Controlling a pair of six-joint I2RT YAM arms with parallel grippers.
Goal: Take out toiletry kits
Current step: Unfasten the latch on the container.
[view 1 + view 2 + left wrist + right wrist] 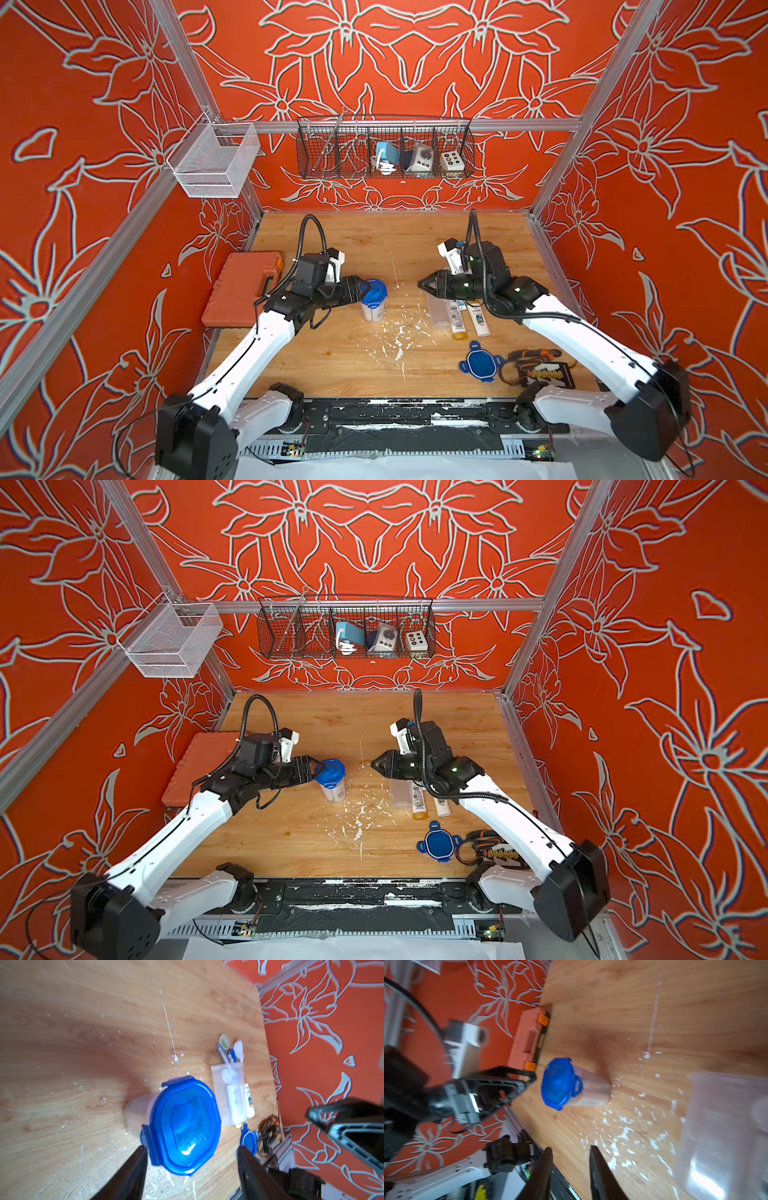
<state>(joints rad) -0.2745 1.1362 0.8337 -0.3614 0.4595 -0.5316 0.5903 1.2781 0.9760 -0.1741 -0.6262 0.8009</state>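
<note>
Wooden surface (332,365), scuffed with white flecks (399,332); landmark is the upright tub (373,311), clear-walled, standing mid-surface with its blue clip lid (187,1124) on.

Left end effector (191,1148) sits at lid height on the left-arm side of the upright tub; jaws wide apart and empty; in the left wrist view one finger (135,1169) is just beside a lid clip, and the opposite finger stands clear of the rim; no grip on the lid.

Right end effector (571,1147) hangs above the surface on the right-arm side of the upright tub, tips pointing toward it, well apart from it; jaws parted by a narrow gap with nothing between them.

Toiletry kits: one set lies on the right-arm side of the upright tub, in and around a lying tub (439,312), clear and lidless, on its side; just beside the lying tub, away from the upright tub, lie a mini bottle (457,322) with an amber end and a white bottle (479,320), side by side; the right arm hides their far ends in both top views; in the left wrist view a blue handle (223,1055), a small round piece (224,1040) and a white piece (238,1048) poke out of the lying tub's mouth. Pale shapes show through the upright tub's wall; cannot tell what they are.

Loose blue lid (480,361) lies flat, on the right-arm side of the upright tub and nearer the robot's base; orange tool case (245,286) lies shut on the left-arm side of the upright tub, under the left arm.
</note>
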